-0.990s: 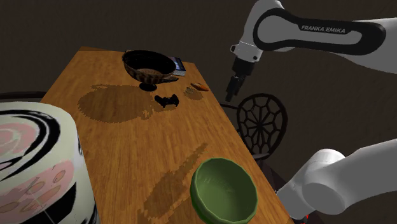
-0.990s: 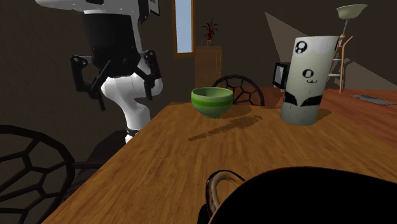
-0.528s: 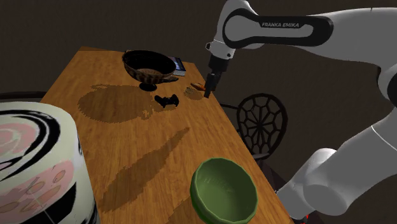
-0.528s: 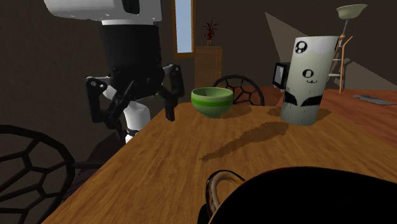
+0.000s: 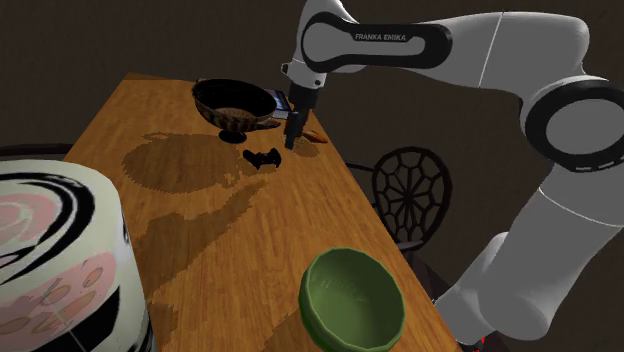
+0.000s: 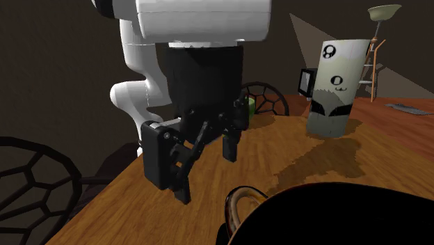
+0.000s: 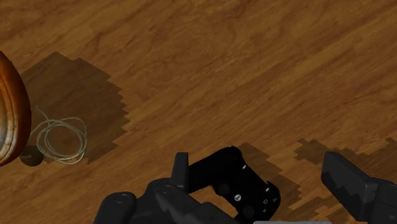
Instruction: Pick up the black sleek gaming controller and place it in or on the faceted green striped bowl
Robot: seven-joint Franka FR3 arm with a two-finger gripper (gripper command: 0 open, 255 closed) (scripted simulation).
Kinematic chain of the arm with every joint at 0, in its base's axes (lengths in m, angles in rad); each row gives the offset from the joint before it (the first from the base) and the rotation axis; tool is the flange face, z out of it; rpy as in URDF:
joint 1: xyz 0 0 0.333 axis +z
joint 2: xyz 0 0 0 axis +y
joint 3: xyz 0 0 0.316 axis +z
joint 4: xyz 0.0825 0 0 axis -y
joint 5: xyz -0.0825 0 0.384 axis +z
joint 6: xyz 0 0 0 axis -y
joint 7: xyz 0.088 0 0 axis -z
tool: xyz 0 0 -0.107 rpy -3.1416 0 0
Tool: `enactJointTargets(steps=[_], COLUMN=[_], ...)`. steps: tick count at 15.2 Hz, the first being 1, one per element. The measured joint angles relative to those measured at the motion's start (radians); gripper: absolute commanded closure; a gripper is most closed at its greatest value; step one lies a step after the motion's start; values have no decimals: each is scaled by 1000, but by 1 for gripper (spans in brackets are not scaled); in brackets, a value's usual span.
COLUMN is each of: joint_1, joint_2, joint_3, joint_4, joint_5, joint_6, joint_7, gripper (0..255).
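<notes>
Wrist view: we find the black two-grip gaming controller (image 7: 232,181) lying flat on the brown wooden table (image 7: 210,70) beneath the all-black gripper (image 7: 264,172), whose fingers stand wide apart and clasp nothing. We judge the spread is set to straddle the controller before descent. In the shoulder view, the dark footed bowl (image 5: 235,105) stands just behind it, leaving little margin there. The green faceted bowl (image 5: 353,298) sits well apart, by the table's edge at that view's right. The bare wood between them offers a free path.
</notes>
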Motion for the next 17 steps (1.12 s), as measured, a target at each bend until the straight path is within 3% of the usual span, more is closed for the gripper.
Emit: enactJointTargets(steps=[8, 17], joint_1=[56, 59], joint_2=[276, 304], joint_3=[43, 45], joint_4=[328, 271], joint_5=[-28, -30], joint_6=[-45, 39], joint_7=[-44, -52], gripper=[0, 0])
